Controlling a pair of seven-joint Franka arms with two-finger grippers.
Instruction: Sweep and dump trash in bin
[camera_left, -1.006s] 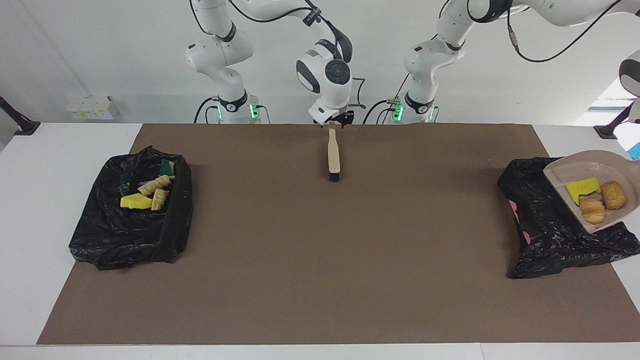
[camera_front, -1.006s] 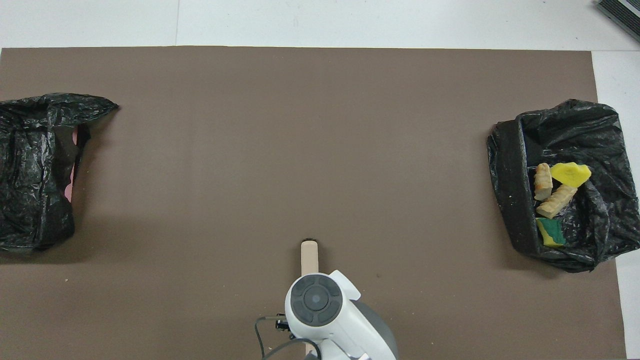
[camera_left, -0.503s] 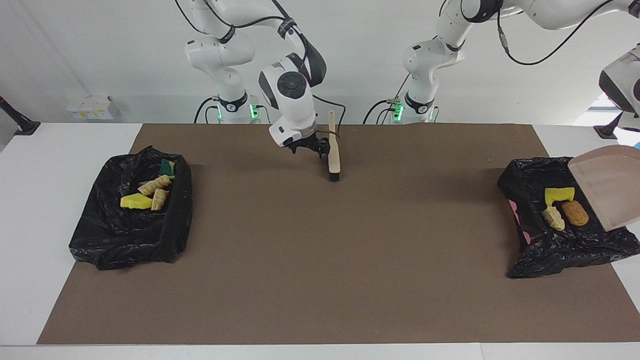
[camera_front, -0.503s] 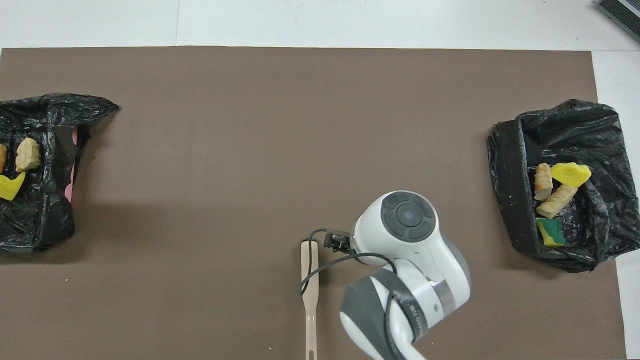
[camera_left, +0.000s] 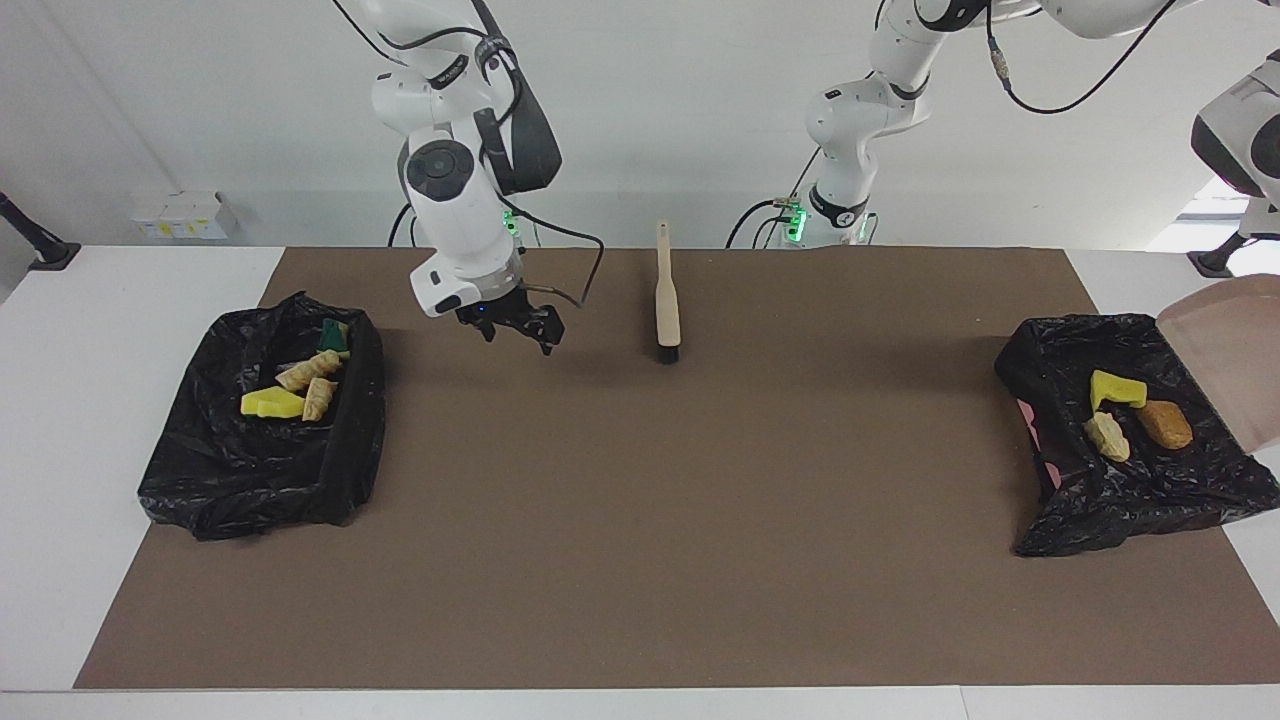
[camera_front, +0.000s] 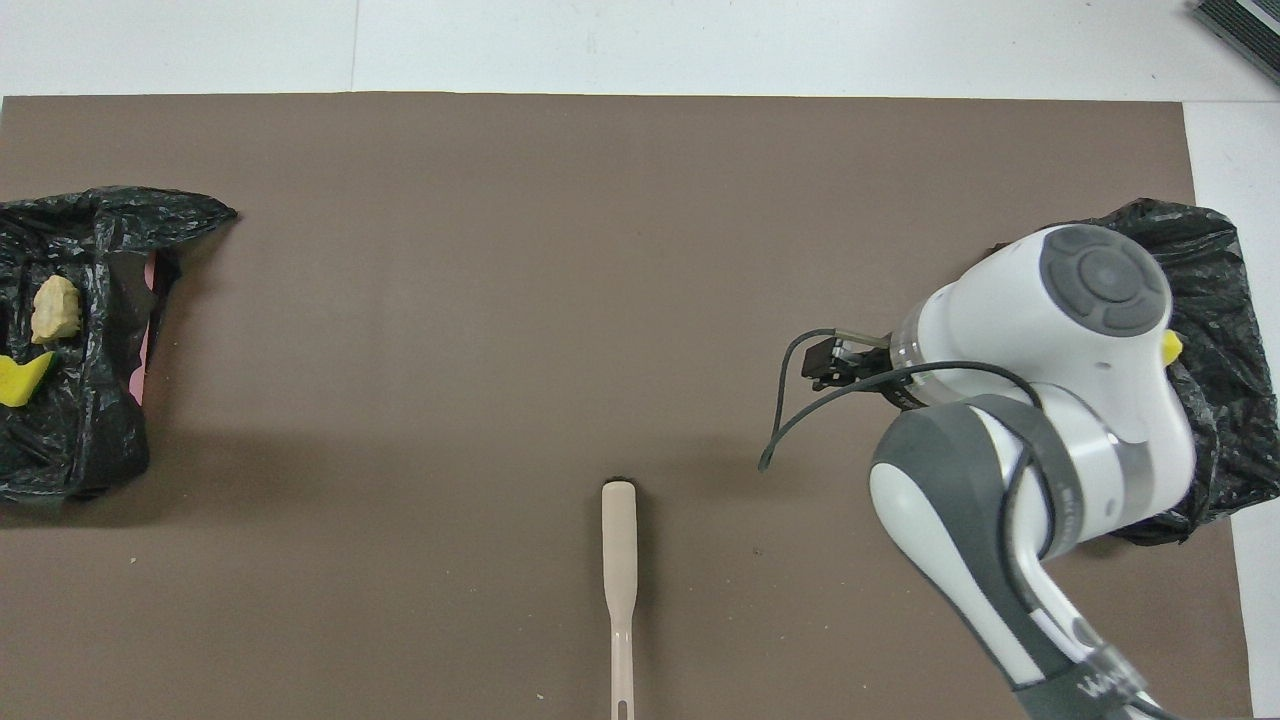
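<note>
At the right arm's end of the table, in the black bag-lined bin (camera_left: 250, 490): four bits of the trash (camera_left: 272, 403), yellow and green sponge chunks and tan bread-like pieces, heaped close together. Probably very light, and soft, springy or crumbly. Better pushed with bristles than pinched; if pinched at all, gently across the narrow middle.

Just beside that bin, over the brown mat (camera_left: 640, 520): the right gripper (camera_left: 520, 338), black fingers spread wide and grasping nothing, wrist pointing down and tipped a little, arm bent over from its base.

Toward the table's middle, flat on the mat: the beige long-handled brush with black bristles (camera_left: 666, 300), handle end toward the robots, touched by nothing.

At the left arm's end, in the second black bag-lined bin (camera_left: 1120, 510): the other three scraps, namely a yellow sponge wedge (camera_left: 1115, 388), a pale chunk (camera_left: 1108, 436) and a brown crust-like piece (camera_left: 1163, 424), near one another.

Over that bin's outer edge, cut off by the frame: the beige plastic dustpan (camera_left: 1230, 350), raised, steeply tipped, seemingly empty. Of the left gripper nothing in sight; clenched, presumably on the dustpan's handle.

Judged from this: all seven scraps binned, sweeping and dumping as good as done.
</note>
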